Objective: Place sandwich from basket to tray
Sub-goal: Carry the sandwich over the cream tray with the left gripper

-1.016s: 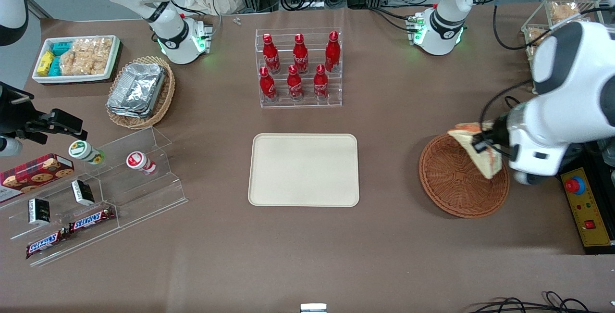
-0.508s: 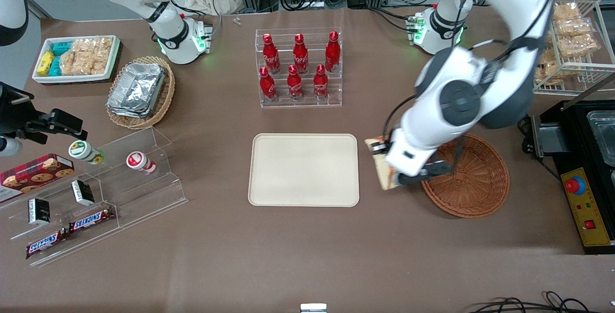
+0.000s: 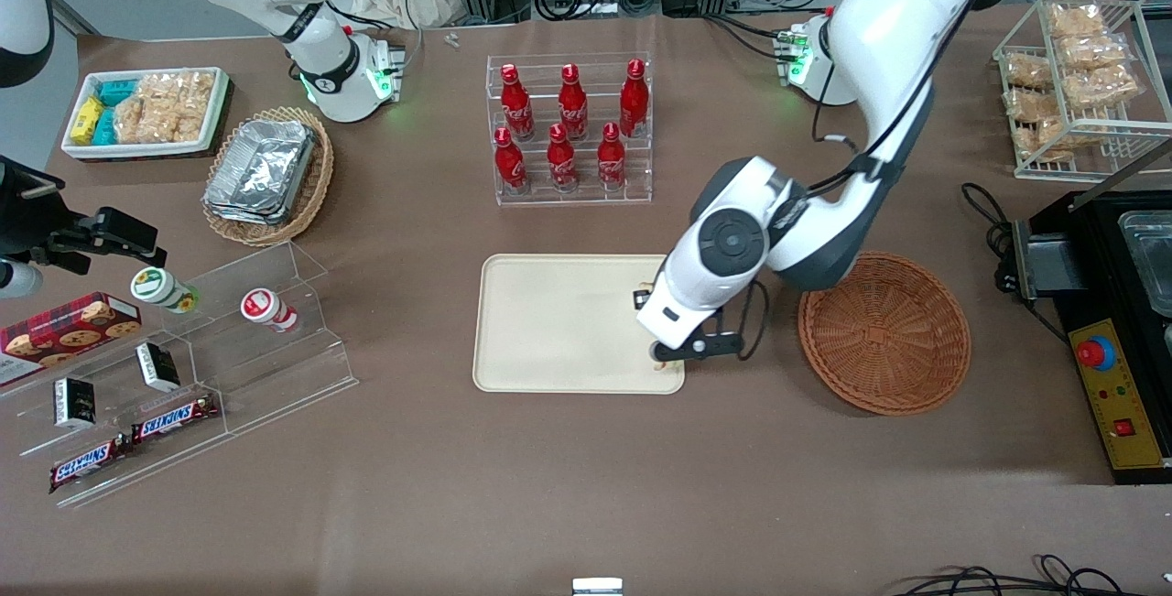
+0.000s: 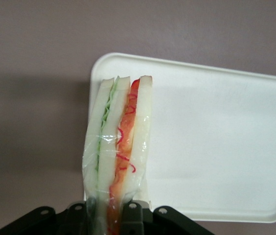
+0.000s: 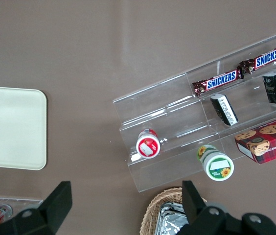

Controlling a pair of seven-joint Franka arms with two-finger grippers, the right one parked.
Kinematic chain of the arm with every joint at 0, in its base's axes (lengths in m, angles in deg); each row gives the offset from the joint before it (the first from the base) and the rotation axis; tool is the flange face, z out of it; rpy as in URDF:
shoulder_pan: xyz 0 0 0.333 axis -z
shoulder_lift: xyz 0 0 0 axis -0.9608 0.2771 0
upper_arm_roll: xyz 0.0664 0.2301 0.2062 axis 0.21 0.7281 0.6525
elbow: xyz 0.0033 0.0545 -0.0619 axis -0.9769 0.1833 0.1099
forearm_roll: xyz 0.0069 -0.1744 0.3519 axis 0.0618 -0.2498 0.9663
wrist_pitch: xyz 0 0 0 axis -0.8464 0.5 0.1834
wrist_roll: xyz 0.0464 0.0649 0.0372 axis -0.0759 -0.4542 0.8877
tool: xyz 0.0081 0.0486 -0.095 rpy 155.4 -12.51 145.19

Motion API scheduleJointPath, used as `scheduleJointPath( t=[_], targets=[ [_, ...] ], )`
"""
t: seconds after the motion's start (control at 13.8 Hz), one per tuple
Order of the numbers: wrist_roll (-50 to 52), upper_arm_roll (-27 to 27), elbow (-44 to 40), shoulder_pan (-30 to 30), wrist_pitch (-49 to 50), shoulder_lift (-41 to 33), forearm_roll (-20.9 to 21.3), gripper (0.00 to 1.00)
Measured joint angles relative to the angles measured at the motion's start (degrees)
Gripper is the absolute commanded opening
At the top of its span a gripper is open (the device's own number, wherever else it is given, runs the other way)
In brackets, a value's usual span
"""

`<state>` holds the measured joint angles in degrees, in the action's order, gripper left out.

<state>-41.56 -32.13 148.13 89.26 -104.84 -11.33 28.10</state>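
Observation:
In the left wrist view the sandwich (image 4: 121, 147) is a clear-wrapped wedge of white bread with red-orange and green filling. My gripper (image 4: 109, 216) is shut on its lower end, one black finger (image 4: 133, 215) pressed against each face. It hangs over the corner of the cream tray (image 4: 216, 147). In the front view the gripper (image 3: 667, 360) is above the tray's (image 3: 558, 321) edge nearest the basket, and the wrist hides almost all of the sandwich. The reddish-brown wicker basket (image 3: 884, 335) beside the tray holds nothing.
A clear rack of red bottles (image 3: 569, 129) stands farther from the front camera than the tray. Toward the parked arm's end are a tan basket of foil trays (image 3: 265, 175), a white snack bin (image 3: 146, 111) and an acrylic snack stand (image 3: 183, 349). A wire rack (image 3: 1071, 74) stands toward the working arm's end.
The gripper has carried the sandwich from above the basket, across the gap, to over the tray's edge nearest the basket. The basket is now uncovered and holds nothing.

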Motion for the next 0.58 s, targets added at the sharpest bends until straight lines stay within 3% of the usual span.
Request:
scheduleJointPath(
  t=[0.29,0.36,0.44,0.51,0.58],
  targets=[
    [0.1,0.0,0.0,1.4,-2.7,5.2,3.8,0.00],
    [0.1,0.0,0.0,1.6,-3.2,6.2,4.0,0.04],
    [0.0,0.0,-0.1,1.7,-3.6,6.9,4.2,0.23],
    [0.0,0.0,-0.3,1.7,-3.7,7.2,4.2,0.48],
    [0.0,0.0,-0.5,1.7,-3.7,7.2,4.3,0.62]
  ],
)
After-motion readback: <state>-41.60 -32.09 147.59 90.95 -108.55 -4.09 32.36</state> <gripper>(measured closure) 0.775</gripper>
